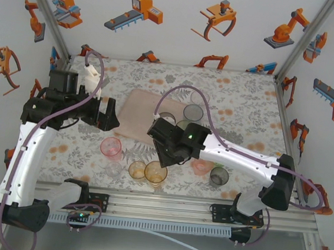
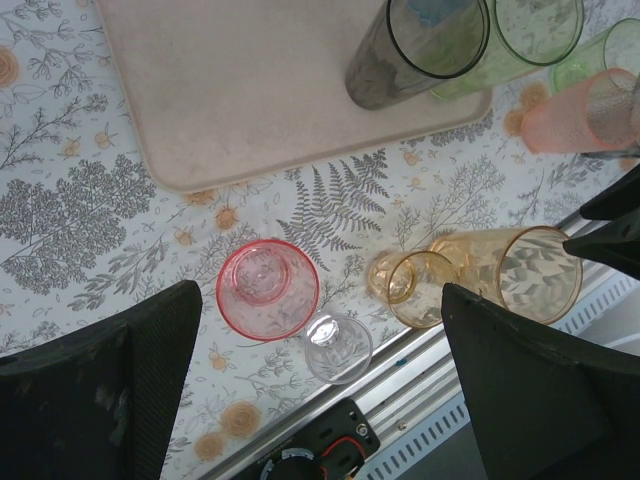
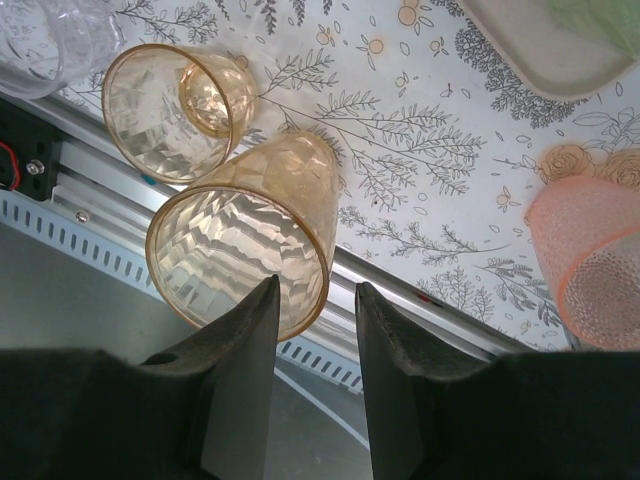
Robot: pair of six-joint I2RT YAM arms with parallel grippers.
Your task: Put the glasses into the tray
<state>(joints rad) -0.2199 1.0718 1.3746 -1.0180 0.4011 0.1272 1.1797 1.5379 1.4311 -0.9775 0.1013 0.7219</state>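
right gripper (image 3: 315, 300): jaws partway apart, straddling rim of tall amber glass (image 3: 240, 250). can't tell if it's actually pinching it tbh. short amber glass (image 3: 175, 110) just past that one, peachy glass (image 3: 590, 260) off to gripper's side.

left gripper (image 2: 320, 300): spread wide, holding nothing, hovering over pink glass (image 2: 268, 290) and small clear glass (image 2: 338, 348).

tray (image 2: 250, 100) ahead of left fingers. smoky glass (image 2: 415, 50) standing on its corner, green glass (image 2: 520, 40) right beside.

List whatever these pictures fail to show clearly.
Top external: the right arm partly covers tumblers on the tray.
Right wrist: a green tumbler is blurred, cut by the top edge.
Right wrist: whether the right gripper touches the amber tumbler's rim is unclear.
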